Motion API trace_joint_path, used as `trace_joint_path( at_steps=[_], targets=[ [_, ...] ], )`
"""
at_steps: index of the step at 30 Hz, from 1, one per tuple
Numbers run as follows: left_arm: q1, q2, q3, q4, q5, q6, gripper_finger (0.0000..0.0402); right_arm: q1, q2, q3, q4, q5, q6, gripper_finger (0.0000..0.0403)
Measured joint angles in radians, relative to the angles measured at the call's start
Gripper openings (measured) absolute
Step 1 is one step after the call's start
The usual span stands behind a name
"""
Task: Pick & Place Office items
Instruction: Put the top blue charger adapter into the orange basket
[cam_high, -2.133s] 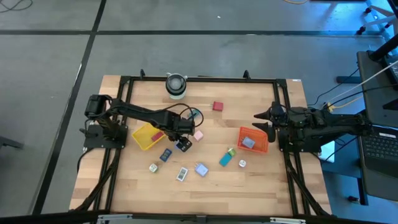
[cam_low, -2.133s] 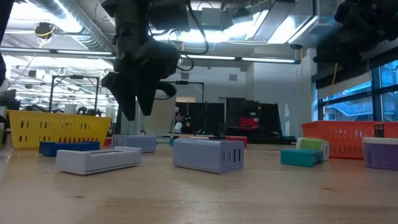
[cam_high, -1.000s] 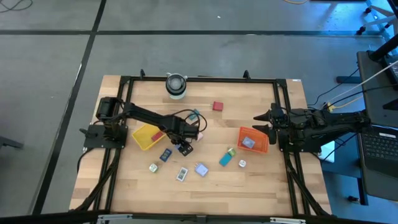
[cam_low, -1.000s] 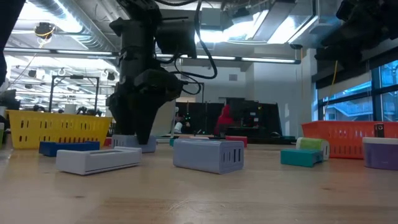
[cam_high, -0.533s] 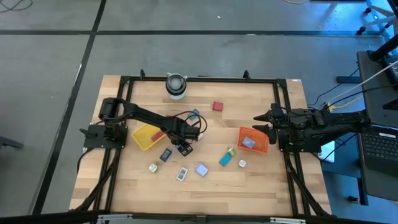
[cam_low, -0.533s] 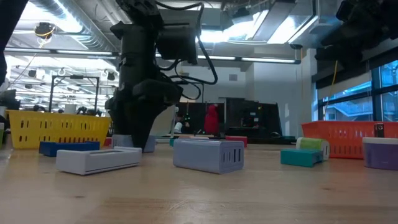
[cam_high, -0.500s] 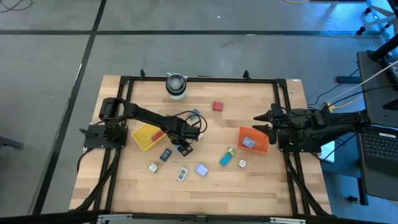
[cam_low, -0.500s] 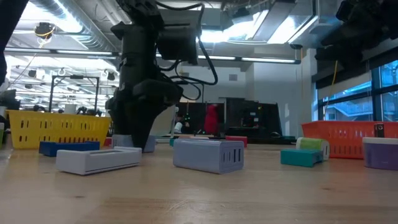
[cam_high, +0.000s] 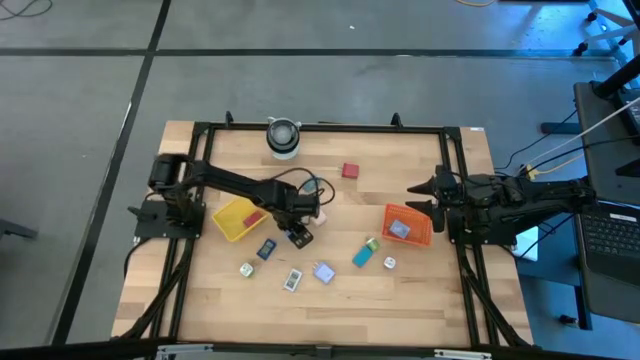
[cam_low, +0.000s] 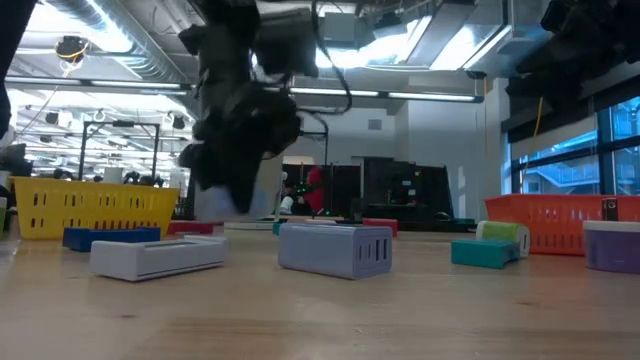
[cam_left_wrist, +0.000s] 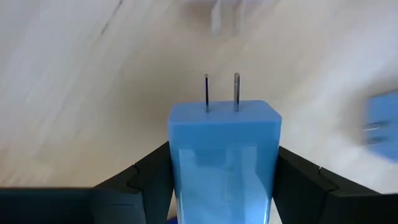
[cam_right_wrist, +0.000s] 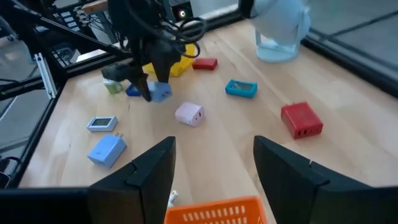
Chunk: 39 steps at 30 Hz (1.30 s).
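Observation:
My left gripper (cam_high: 297, 233) hangs above the table's middle, to the right of the yellow tray (cam_high: 232, 218), shut on a pale blue plug block (cam_left_wrist: 225, 143) with two metal prongs (cam_left_wrist: 221, 92). The right wrist view shows it (cam_right_wrist: 149, 88) with the blue block (cam_right_wrist: 161, 92) just above the wood. A pink piece (cam_right_wrist: 189, 114), a teal piece (cam_right_wrist: 241, 88) and a red block (cam_right_wrist: 301, 119) lie flat on the table nearby. My right gripper (cam_high: 425, 197) waits open beside the orange tray (cam_high: 407, 225). My left gripper pinches the pale blue plug block by its two opposite side faces (cam_left_wrist: 177, 168), one finger (cam_left_wrist: 149, 177) on each side. The fingers come from above, pointing down. The prongs stick out beyond the fingertips. In the low view the gripper (cam_low: 228, 195) is clear of the table.
A white-and-grey cylinder (cam_high: 284, 138) stands at the far edge. A dark blue piece (cam_high: 267, 249), a white piece (cam_high: 292, 281), a pale blue block (cam_high: 323, 272) and a teal piece (cam_high: 363, 257) lie nearer the near edge. A black frame (cam_high: 320, 127) rims the table.
My left gripper went down to the table beside the pink piece, then rose again and moved slightly toward the right. The pale blue plug block that stood on the wood has left the table with it.

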Motion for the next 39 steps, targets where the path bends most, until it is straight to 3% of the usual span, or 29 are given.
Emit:
trace_joint_path(
  at_steps=[5, 8, 13, 16, 23, 28, 31, 39],
  targets=[
    [0.03, -0.087, 0.002, 0.203, 0.131, 0.067, 0.0214, 0.0, 0.0, 0.0, 0.079, -0.002, -0.106, 0.0217],
    [0.06, -0.154, 0.002, 0.281, 0.139, 0.151, 0.0214, 0.0, 0.0, 0.0, 0.165, 0.022, -0.169, 0.0217],
    [0.116, -0.349, 0.002, 0.266, -0.129, 0.332, 0.0212, 0.0, 0.0, 0.043, 0.198, 0.086, -0.175, 0.0217],
    [0.123, -0.478, -0.029, 0.326, -0.19, 0.439, 0.0212, 0.0, 0.0, 0.069, 0.186, 0.063, -0.176, 0.0217],
    [0.208, -0.754, -0.301, 0.548, -0.236, 0.51, 0.0212, 0.0, 0.0, 0.118, 0.159, 0.054, -0.212, 0.0217],
    [0.304, -0.926, -0.617, 1.042, -0.157, 0.469, 0.0212, 0.0, 0.018, 0.13, 0.163, 0.181, -0.242, 0.0217],
    [0.349, -0.954, -0.747, 1.301, -0.083, 0.367, 0.0212, 0.0, 0.057, 0.13, 0.182, 0.25, -0.286, 0.0217],
    [0.34, -0.882, -0.769, 1.525, -0.09, 0.353, 0.0212, 0.0, 0.29, 0.13, 0.39, 0.468, -0.521, 0.0217]
  ],
)
